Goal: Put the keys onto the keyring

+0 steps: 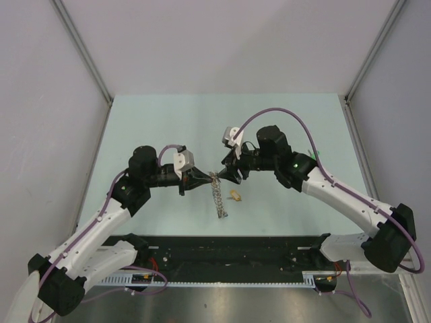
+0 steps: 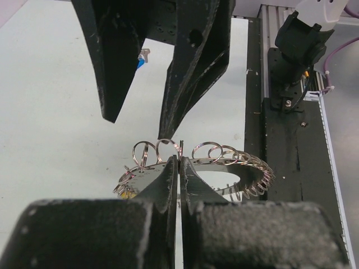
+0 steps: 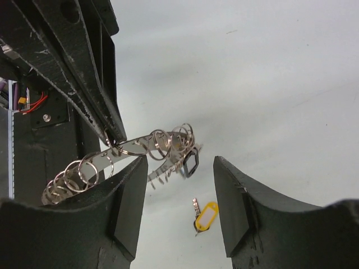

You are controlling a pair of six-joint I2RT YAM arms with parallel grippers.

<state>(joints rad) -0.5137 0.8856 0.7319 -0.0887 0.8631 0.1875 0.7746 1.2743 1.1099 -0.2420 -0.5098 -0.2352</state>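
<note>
top: high above table [image 1: 202, 114], looking down, far | wrists: close, low, facing each other | all share: keyring [image 1: 219, 195]

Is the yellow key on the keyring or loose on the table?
Loose. The yellow key lies on the table, apart from the keyring, which is pinched in the left gripper.
</note>
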